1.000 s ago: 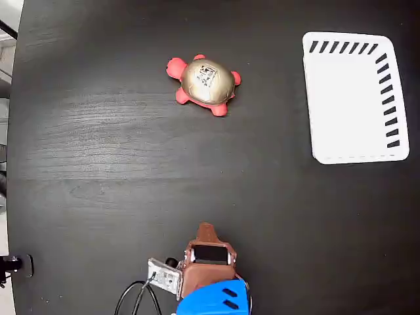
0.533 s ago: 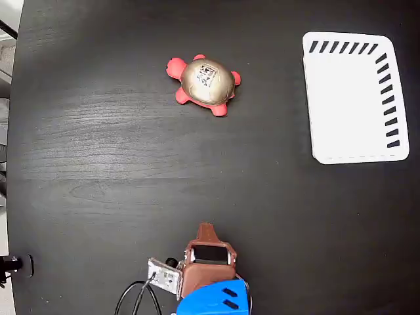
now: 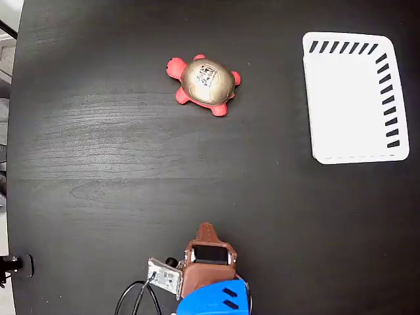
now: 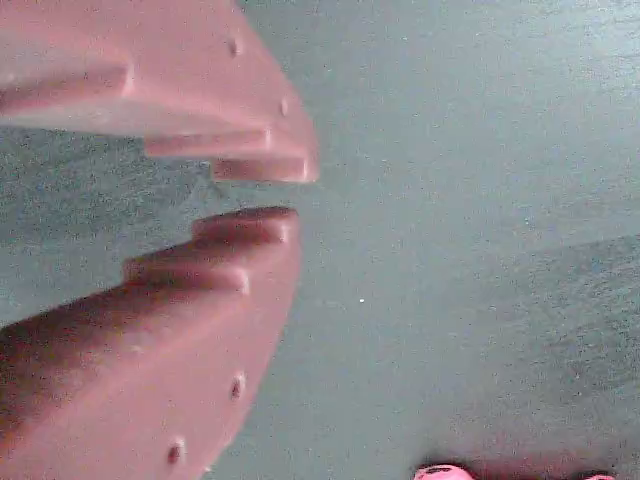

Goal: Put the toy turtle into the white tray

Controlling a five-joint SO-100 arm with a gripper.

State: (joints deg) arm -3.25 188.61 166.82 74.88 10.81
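Seen from above in the fixed view: a black table [image 3: 98, 164]. At the bottom edge, the brown gripper [image 3: 207, 230], tip pointing up the frame, jaws too foreshortened to judge; behind it a blue arm segment [image 3: 213, 300] and a black cable [image 3: 134, 296] looping off to its left. Straight ahead of the tip, well apart, the toy turtle [image 3: 205, 83], red head toward picture left, code sticker on the gold shell. Ahead and far to the right, the white tray [image 3: 351, 98], slotted along its far and right edges, holding nothing.
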